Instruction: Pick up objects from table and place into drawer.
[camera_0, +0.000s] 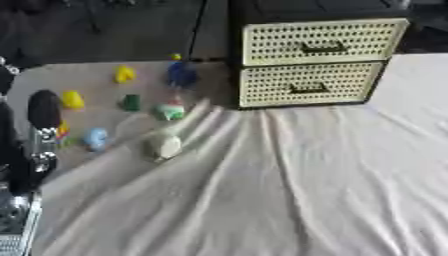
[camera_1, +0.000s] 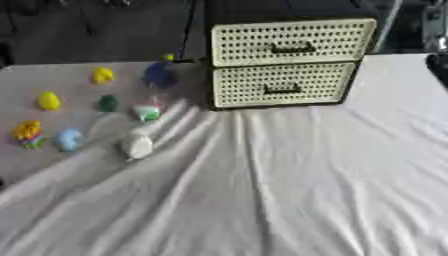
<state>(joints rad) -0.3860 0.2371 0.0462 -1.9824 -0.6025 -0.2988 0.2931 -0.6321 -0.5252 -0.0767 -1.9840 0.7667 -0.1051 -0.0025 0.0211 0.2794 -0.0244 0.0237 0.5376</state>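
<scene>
So the robot's left hand (camera_0: 43, 109) was a black lump at the end of a black-and-silver arm, way out to the left of the black-framed cabinet (camera_1: 280, 9) and nearer to me than it. Honestly couldn't tell whether it was released or clenched, and I didn't see it holding anything. Only a black bit of what was likely the right hand showed, at the far right edge.

All the stuff to pick up sat left of the cabinet:
- a yellow-and-red toy (camera_1: 26, 132), a pale blue round thing (camera_1: 68, 139) and a yellow blob (camera_1: 48, 101), farthest from the cabinet
- a white rounded object (camera_1: 137, 145) well inside the wrinkled white cloth (camera_1: 262, 195) that covered the table
- a small dark green piece (camera_1: 108, 103) and a white-and-green thing (camera_1: 147, 112), closer in
- a second yellow blob (camera_1: 103, 75) and a blue figure (camera_1: 158, 75), the last just beside the cabinet's left side

Both cream perforated drawers, upper (camera_1: 245, 42) and lower (camera_1: 245, 85), looked shut. My take: nothing had gone in yet, so I'd pull one open by its dark handle first, straight out so the cabinet doesn't slide on the cloth. Then take the farthest toys, coming down from above so the neighbours don't get knocked.
</scene>
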